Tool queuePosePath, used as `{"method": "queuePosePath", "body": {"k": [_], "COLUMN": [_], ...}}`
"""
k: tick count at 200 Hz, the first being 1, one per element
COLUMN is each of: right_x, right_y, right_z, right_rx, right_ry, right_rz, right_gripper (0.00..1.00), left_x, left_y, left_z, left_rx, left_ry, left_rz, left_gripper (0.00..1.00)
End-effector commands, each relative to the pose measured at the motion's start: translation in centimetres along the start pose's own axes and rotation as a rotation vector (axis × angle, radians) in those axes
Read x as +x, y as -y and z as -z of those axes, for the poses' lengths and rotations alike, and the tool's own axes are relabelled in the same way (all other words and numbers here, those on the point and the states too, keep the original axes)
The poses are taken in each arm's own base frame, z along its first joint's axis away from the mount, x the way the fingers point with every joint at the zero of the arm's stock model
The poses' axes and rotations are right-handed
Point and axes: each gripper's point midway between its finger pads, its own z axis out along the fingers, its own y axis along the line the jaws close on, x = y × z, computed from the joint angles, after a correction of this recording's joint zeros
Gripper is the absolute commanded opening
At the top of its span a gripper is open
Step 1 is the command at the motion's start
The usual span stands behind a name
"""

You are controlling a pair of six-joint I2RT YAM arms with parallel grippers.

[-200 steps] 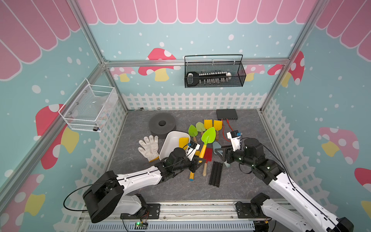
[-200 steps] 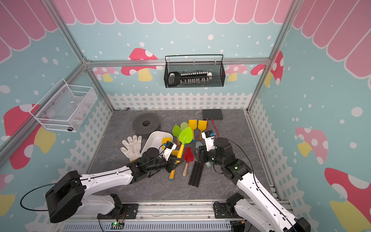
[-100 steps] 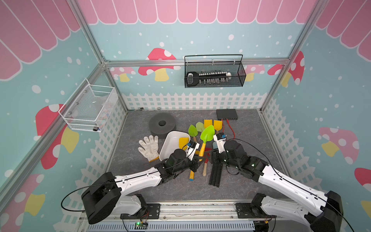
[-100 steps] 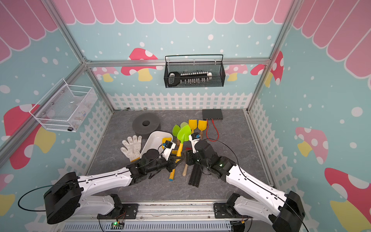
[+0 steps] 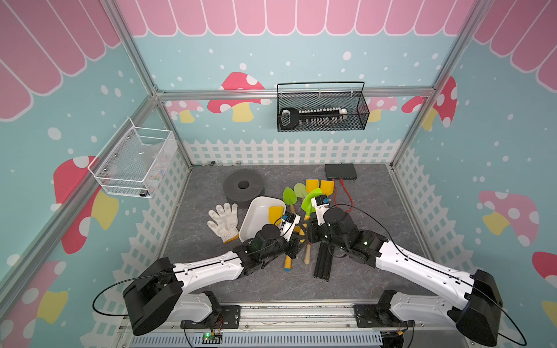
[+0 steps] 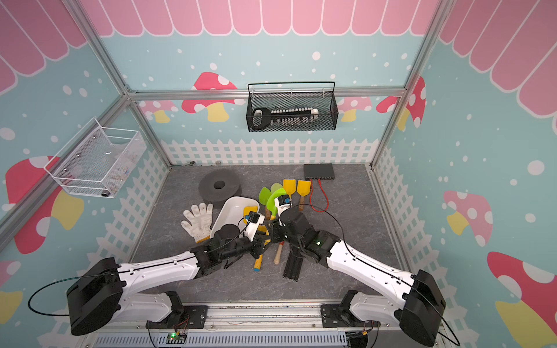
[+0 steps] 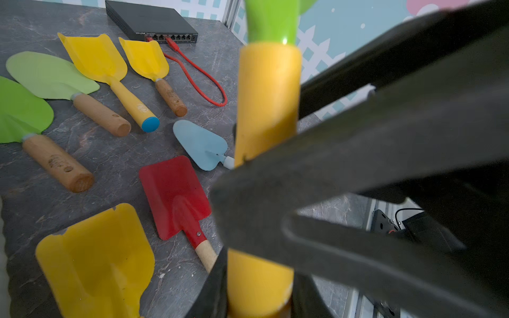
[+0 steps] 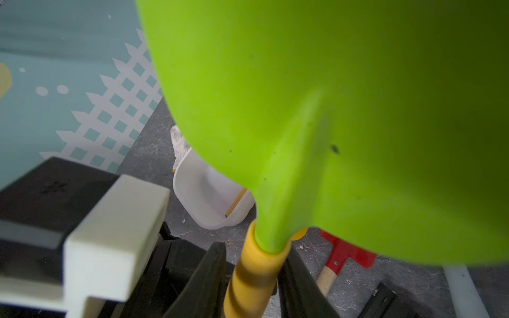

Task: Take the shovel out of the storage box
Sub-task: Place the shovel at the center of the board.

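A shovel with a bright green blade (image 5: 312,200) (image 8: 330,110) and a yellow handle (image 7: 268,96) stands upright above the table, right of the storage box. The storage box (image 5: 254,221) (image 8: 203,198) is a shallow white tub, lying flat on its base. My left gripper (image 5: 301,238) (image 7: 259,289) is shut on the lower handle. My right gripper (image 5: 310,230) (image 8: 253,275) is shut on the handle just under the blade, its fingers (image 8: 203,280) pressed to both sides. A yellow shovel blade (image 5: 275,212) lies at the tub's right rim.
Several loose shovels lie on the grey table: green (image 7: 24,113), yellow (image 7: 96,57), red (image 7: 173,192) and a light blue trowel (image 7: 201,143). A white glove (image 5: 224,221), grey foam ring (image 5: 244,188), black network switch (image 5: 340,171) with red cable and black bars (image 5: 324,265) surround them.
My right arm has swung left to the upright shovel and its jaws have closed round the handle. My left gripper has kept its hold in the same place.
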Motion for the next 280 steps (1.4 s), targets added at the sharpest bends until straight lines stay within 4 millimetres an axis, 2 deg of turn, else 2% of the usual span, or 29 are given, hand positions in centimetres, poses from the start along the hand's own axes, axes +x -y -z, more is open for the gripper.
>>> {"method": "queuePosePath", "body": {"k": [1, 25, 35, 45, 52, 76, 121, 163, 201, 237, 257, 280], "right_x": [-1.6, -1.6, -1.6, -1.5, -1.5, -1.5, -1.4, -0.5, 0.2, 1.1, 1.9, 2.8], "right_y": [-1.0, -0.8, -0.7, -0.6, -0.6, -0.4, 0.7, 2.7, 6.2, 9.8, 12.0, 14.7], "right_z": [0.1, 0.2, 0.2, 0.2, 0.3, 0.6, 1.2, 0.9, 0.9, 1.1, 1.0, 1.0], "right_rx": [-0.002, 0.013, 0.018, 0.022, 0.023, 0.041, 0.061, 0.003, 0.043, 0.113, 0.140, 0.173], "right_ry": [0.050, 0.053, 0.052, 0.049, 0.047, 0.028, -0.019, -0.122, -0.222, -0.312, -0.364, -0.401], "right_rz": [0.001, 0.007, 0.010, 0.011, 0.014, 0.038, 0.089, 0.082, 0.097, 0.112, 0.080, 0.027], "right_gripper": [0.27, 0.17, 0.16, 0.15, 0.14, 0.12, 0.11, 0.09, 0.07, 0.08, 0.09, 0.10], "left_x": [-1.1, -1.1, -1.1, -0.9, -0.6, -0.4, -0.6, -1.0, -0.9, -0.7, -0.5, -0.2], "left_y": [1.1, 1.1, 1.3, 1.7, 2.0, 2.8, 2.9, 1.0, -3.0, -5.6, -6.5, -6.7], "left_z": [0.1, 0.1, 0.1, 0.0, 0.0, 0.3, 1.1, 1.7, 2.4, 3.0, 3.1, 3.1], "left_rx": [0.033, 0.034, 0.042, 0.062, 0.077, 0.120, 0.138, 0.100, -0.035, -0.145, -0.191, -0.197], "left_ry": [0.037, 0.037, 0.032, 0.013, -0.011, -0.035, -0.034, -0.051, -0.070, -0.084, -0.097, -0.110], "left_rz": [-0.015, -0.014, -0.013, -0.014, -0.018, -0.026, -0.013, 0.040, 0.117, 0.157, 0.178, 0.187], "left_gripper": [0.00, 0.00, 0.13, 0.32, 0.41, 0.50, 0.53, 0.53, 0.53, 0.53, 0.53, 0.53]}}
